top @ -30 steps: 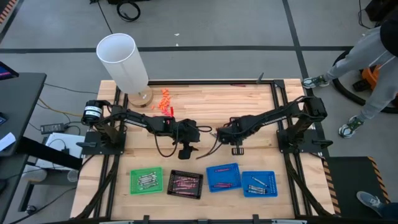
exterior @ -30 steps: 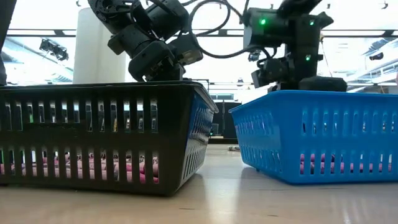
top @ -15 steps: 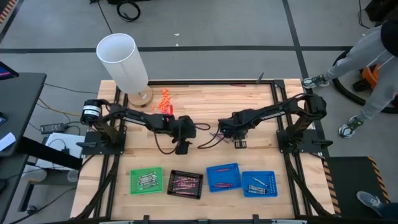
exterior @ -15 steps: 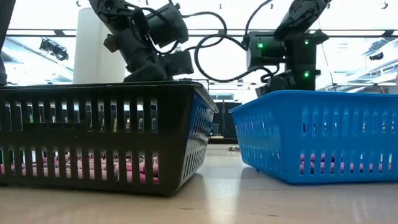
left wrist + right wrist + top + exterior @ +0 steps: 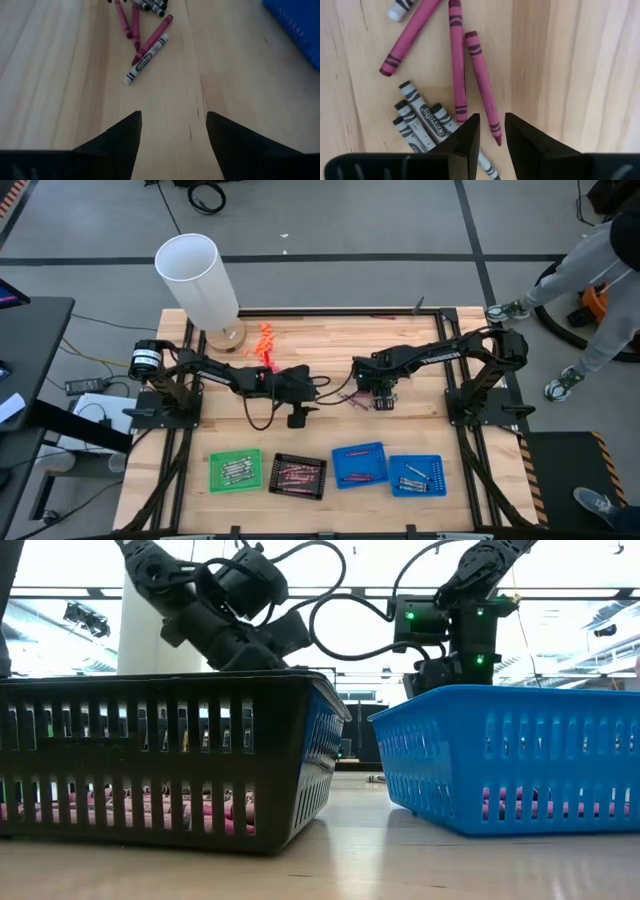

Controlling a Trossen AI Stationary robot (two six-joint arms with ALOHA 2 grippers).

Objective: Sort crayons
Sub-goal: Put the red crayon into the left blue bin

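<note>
Four trays sit in a row at the front of the table (image 5: 400, 340): one green tray (image 5: 235, 470), one black tray (image 5: 298, 475) and two blue trays (image 5: 360, 464), each with crayons lying flat inside. The left gripper (image 5: 297, 418) hangs over bare wood, jaws wide, holding nothing. Loose crayons (image 5: 352, 396) lie flat mid-table, pointing different ways. The right gripper (image 5: 384, 401) hovers just above them, jaws narrow, holding nothing.

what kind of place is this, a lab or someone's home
Likely a robotics lab or workshop: two arms bolted to a framed wooden table, a taped grey concrete floor, and cables lying loose on it.
</note>
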